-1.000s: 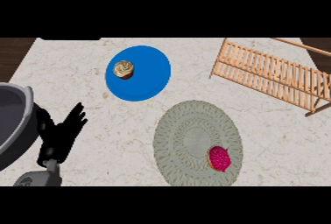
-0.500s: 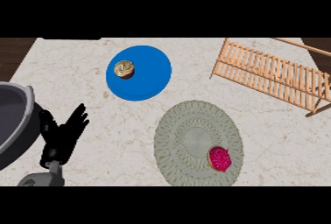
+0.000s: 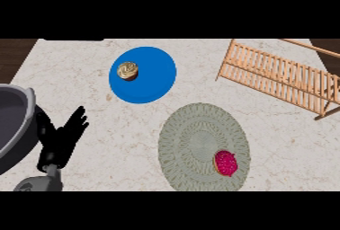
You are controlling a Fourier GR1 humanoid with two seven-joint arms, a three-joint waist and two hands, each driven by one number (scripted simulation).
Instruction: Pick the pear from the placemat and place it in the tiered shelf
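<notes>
Fruit [image 3: 225, 163], red-pink where the task names a pear, lies on our grey round placemat [image 3: 199, 139] at its 4 o'clock edge. Wooden tiered shelf [image 3: 282, 76] sits at 2 o'clock on the table [image 3: 86, 81]. Our left hand [image 3: 63, 139] rests at 8 o'clock, fingers spread apart, holding nothing.

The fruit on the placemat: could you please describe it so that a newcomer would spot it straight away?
Start at the wooden slatted shelf at the counter's upper right, then drop to the round grey-green placemat below it. Near that mat's lower right edge lies a small magenta, speckled fruit, the only vivid pink thing; the other small item is tan, on a blue plate.
</notes>
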